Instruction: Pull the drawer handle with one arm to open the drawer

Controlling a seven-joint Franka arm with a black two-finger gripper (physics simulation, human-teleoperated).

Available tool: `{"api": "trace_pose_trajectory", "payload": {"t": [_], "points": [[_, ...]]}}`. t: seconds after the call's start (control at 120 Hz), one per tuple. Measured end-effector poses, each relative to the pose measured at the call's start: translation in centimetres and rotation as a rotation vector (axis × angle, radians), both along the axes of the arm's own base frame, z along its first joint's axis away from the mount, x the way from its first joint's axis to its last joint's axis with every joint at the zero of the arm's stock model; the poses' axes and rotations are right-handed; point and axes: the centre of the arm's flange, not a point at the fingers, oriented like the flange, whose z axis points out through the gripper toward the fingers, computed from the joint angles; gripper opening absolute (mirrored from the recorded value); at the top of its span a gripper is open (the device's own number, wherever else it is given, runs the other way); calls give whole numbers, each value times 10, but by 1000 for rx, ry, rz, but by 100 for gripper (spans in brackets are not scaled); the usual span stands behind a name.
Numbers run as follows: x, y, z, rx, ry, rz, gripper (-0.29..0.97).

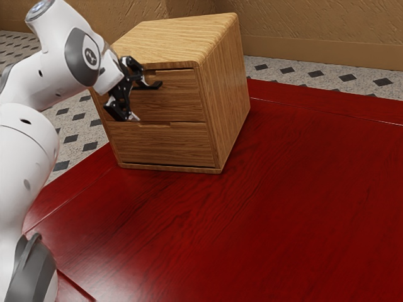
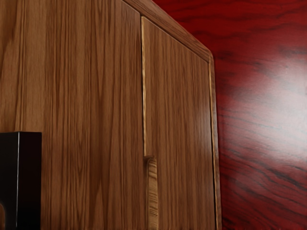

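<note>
A light wooden cabinet (image 1: 214, 75) with two drawers stands on the red table (image 1: 264, 207) at the back left. My gripper (image 1: 138, 99) is at the left part of the upper drawer front (image 1: 176, 97), fingers spread one above the other, open, with nothing clearly clamped. The upper drawer's handle is hidden behind the hand. Both drawer fronts look flush with the cabinet. In the wrist view the upper drawer front (image 2: 81, 105) is very close, one black fingertip (image 2: 19, 179) shows beside it, and the lower drawer (image 2: 180, 143) has a grip notch cut into its top edge.
The lower drawer (image 1: 167, 145) sits just under the gripper. Red tabletop stretches to the exterior view's right and front. A tiled floor (image 1: 75, 132) and a tan wall (image 1: 315, 22) lie beyond the table's edge.
</note>
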Motion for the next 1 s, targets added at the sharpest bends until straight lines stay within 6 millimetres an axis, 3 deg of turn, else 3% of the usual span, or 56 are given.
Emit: {"api": "trace_pose_trajectory", "payload": {"t": [0.517,1.0], "points": [[-17,21,1,-18,33,39,67],[-21,0,6,-32,71,10,63]]}}
